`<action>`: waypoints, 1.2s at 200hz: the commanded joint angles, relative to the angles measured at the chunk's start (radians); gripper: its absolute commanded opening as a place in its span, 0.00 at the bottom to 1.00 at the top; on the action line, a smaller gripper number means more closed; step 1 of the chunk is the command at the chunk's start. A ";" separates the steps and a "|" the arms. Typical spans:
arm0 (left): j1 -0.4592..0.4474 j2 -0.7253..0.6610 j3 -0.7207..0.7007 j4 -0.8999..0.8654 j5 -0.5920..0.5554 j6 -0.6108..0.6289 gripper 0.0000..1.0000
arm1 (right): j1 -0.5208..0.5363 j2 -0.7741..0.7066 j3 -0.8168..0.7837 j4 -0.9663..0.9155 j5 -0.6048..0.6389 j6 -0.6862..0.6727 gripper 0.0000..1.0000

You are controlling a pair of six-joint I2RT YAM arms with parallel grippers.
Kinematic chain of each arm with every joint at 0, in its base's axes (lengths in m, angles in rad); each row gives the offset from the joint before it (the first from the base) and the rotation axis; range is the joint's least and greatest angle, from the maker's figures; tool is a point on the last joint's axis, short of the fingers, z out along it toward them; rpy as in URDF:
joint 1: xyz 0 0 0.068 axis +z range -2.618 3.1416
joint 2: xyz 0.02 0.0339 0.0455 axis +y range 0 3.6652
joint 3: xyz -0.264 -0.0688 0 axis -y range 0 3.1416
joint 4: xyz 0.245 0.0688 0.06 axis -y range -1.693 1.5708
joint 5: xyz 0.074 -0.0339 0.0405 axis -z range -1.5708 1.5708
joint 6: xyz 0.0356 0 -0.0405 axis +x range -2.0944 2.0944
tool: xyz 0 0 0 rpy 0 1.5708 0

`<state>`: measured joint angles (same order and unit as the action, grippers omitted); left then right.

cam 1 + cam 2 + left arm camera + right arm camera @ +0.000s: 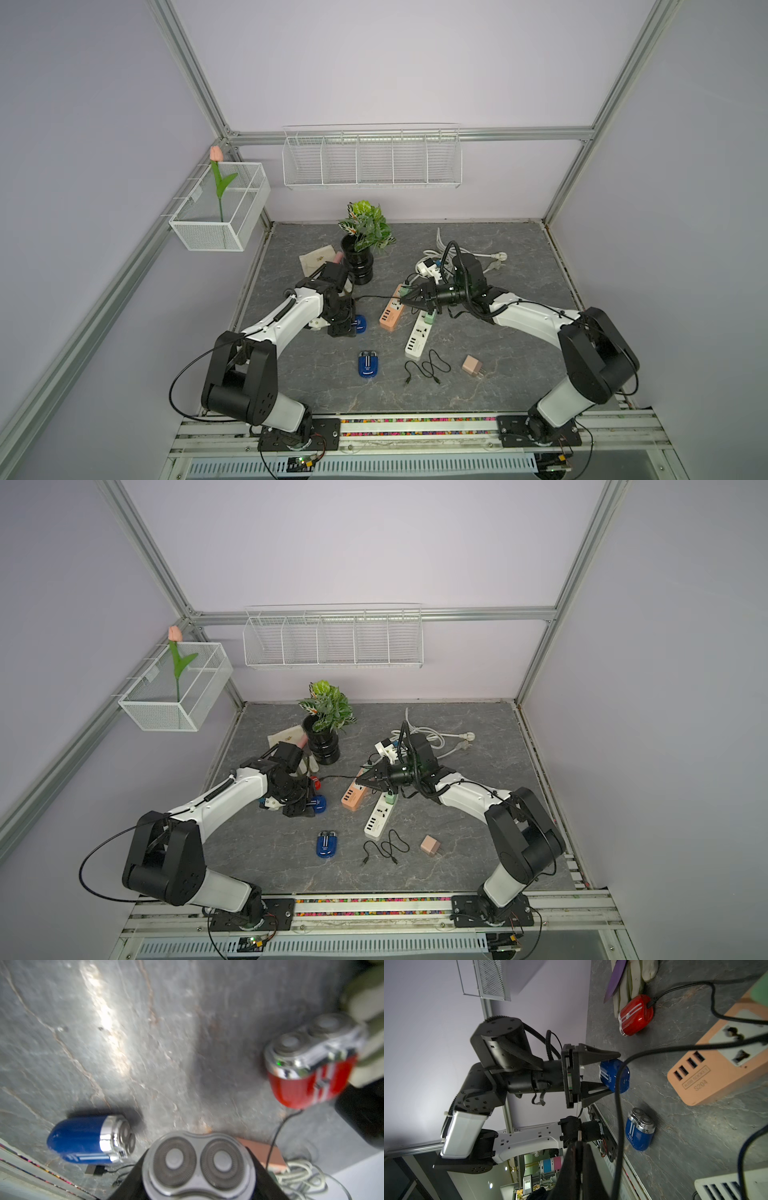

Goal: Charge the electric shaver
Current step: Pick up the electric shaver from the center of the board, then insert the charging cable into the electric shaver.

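My left gripper (353, 326) is shut on a blue electric shaver (360, 325), held just above the table left of centre; its two round foil heads (199, 1165) sit between the black fingers (604, 1054). My right gripper (578, 1145) is shut on the metal-tipped plug (579, 1135) of a black charging cable (618, 1105), hovering over the power strips in both top views (405, 300). A second blue shaver (368, 365) lies near the front. A red shaver (636, 1015) lies farther back with a black cable in its end.
An orange power strip (392, 313) and a white power strip (419, 338) lie mid-table, with a green adapter (430, 318) on the white one. A loose black cable (428, 370) and a pink plug adapter (472, 365) lie front right. A black vase (359, 266) stands behind my left arm.
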<state>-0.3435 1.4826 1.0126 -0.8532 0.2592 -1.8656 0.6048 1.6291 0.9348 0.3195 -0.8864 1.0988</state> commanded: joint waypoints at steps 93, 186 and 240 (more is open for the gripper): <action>0.040 0.024 0.141 -0.149 0.289 0.271 0.00 | 0.123 0.131 0.012 0.180 0.049 -0.160 0.07; 0.041 0.032 0.133 -0.128 0.322 0.263 0.00 | 0.134 0.204 0.027 0.290 0.052 -0.068 0.07; 0.040 0.035 0.138 -0.115 0.324 0.250 0.00 | 0.134 0.214 0.013 0.300 0.050 -0.054 0.07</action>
<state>-0.3073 1.5150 1.1336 -0.9760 0.5549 -1.5864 0.7303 1.8332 0.9485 0.5751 -0.8341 1.0256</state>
